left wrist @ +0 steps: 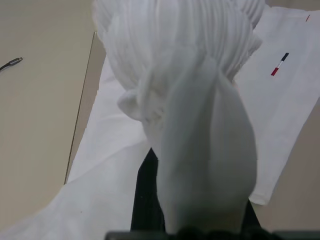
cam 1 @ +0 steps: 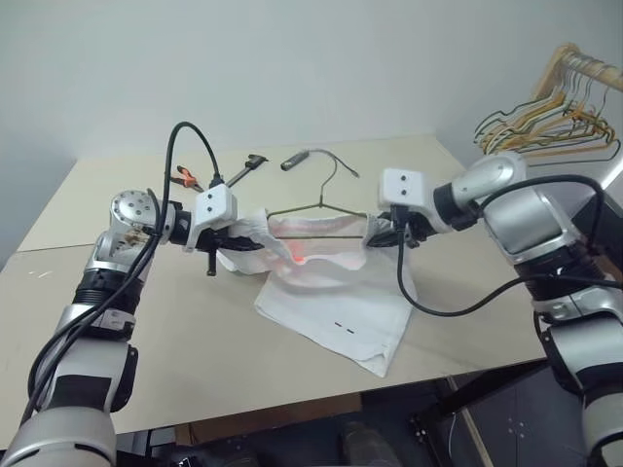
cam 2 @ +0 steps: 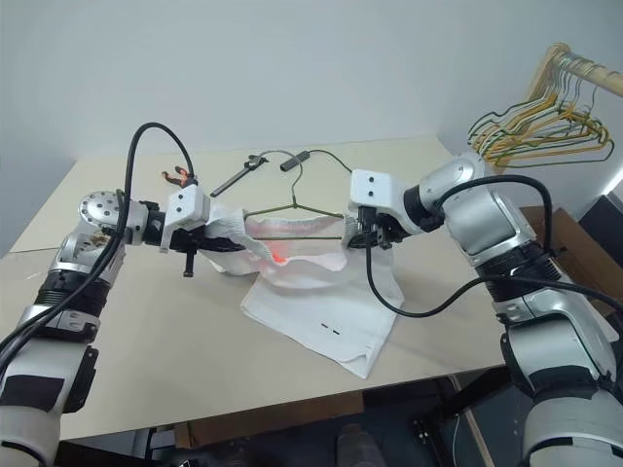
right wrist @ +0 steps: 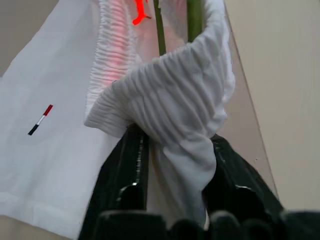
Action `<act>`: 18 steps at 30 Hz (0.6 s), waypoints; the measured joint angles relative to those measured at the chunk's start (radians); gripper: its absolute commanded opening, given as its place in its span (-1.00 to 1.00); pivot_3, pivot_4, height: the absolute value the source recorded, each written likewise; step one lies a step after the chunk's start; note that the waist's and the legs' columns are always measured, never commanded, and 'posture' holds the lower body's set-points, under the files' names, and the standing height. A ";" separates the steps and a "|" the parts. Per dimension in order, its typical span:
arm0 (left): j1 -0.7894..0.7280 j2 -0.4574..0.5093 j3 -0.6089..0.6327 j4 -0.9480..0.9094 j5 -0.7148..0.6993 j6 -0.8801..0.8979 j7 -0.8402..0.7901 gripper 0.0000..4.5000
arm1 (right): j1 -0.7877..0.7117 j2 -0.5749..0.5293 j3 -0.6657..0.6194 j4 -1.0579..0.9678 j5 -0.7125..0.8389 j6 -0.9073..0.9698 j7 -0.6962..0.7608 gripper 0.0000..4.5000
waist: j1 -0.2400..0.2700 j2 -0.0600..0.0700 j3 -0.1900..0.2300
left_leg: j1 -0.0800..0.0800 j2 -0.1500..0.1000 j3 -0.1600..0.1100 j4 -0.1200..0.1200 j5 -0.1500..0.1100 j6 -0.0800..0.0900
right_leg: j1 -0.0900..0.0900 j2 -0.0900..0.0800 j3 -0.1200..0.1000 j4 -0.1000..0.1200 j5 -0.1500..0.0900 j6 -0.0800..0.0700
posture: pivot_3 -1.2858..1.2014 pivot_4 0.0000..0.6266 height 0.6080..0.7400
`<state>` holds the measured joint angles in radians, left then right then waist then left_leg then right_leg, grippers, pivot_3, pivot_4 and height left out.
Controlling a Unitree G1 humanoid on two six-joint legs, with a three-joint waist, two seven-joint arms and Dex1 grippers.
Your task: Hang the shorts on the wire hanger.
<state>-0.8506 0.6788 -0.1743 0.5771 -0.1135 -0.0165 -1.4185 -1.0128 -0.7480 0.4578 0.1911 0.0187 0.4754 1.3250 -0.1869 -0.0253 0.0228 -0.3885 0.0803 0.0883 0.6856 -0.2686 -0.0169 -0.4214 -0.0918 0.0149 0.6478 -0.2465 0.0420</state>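
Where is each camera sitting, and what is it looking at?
Left eye and right eye views: on the head, looking down at the table; both arms show.
Left wrist view: along the left hand, bunched waistband of the shorts up close.
Right wrist view: along the right hand, black fingers around waistband, wire hanger beyond.
Shared: all show the white shorts.

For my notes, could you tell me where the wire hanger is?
The wire hanger lies mid-table between both grippers, its lower bar inside the shorts' waistband, hook toward the far edge.
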 measured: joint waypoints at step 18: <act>-0.178 -0.014 0.116 0.136 -0.076 -0.025 -0.031 0.24 | 0.173 -0.094 -0.143 -0.171 0.134 0.302 0.081 -1.00 | 0.006 0.000 0.000 | -0.002 0.000 -0.001 0.003 -0.001 0.001 | 0.000 -0.001 -0.002 0.000 0.000 0.000 | -0.12 -1.00 1.00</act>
<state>-1.0281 0.6652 -0.0585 0.7135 -0.1891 -0.0417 -1.4492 -0.8398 -0.8418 0.3147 0.0198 0.1528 0.7771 1.4056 -0.1805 -0.0253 0.0228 -0.3905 0.0802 0.0868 0.6882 -0.2693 -0.0159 -0.4209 -0.0924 0.0130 0.6473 -0.2466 0.0423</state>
